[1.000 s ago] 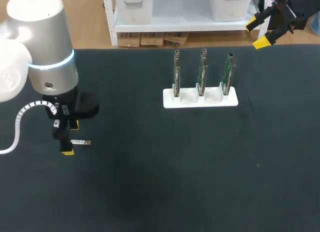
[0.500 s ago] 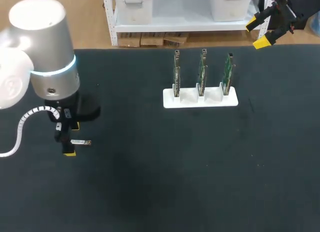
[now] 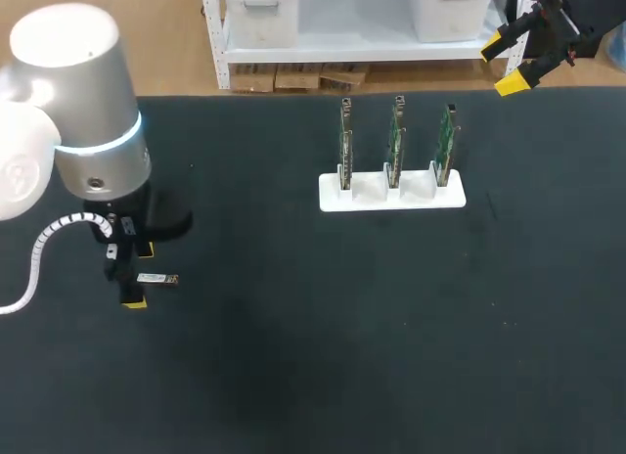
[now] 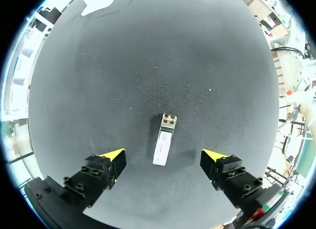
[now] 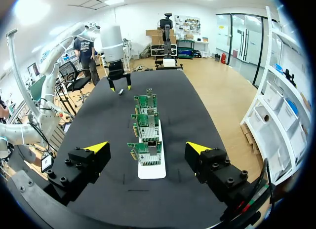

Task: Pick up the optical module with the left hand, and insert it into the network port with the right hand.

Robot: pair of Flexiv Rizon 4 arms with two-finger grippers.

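Observation:
The optical module [image 3: 157,278] [image 4: 164,139], a small silver bar with a white label, lies flat on the black table at the left. My left gripper [image 3: 134,276] [image 4: 163,158] hangs just above it, open, with the module lying between its yellow fingertips [image 4: 115,154] and touching neither. A white stand [image 3: 391,193] [image 5: 149,169] holds three upright green network cards [image 3: 395,134] [image 5: 147,153] at the middle back. My right gripper [image 3: 509,66] [image 5: 147,148] is open, high at the back right corner, looking down the row of cards. The left gripper [image 5: 119,82] and module [image 5: 121,91] show small beyond them.
The black mat [image 3: 372,327] covers the whole table. The stand with its cards is the only other thing standing on it.
My left arm has shifted slightly over the module, its gripper staying open around it. The right arm and the module have not moved.

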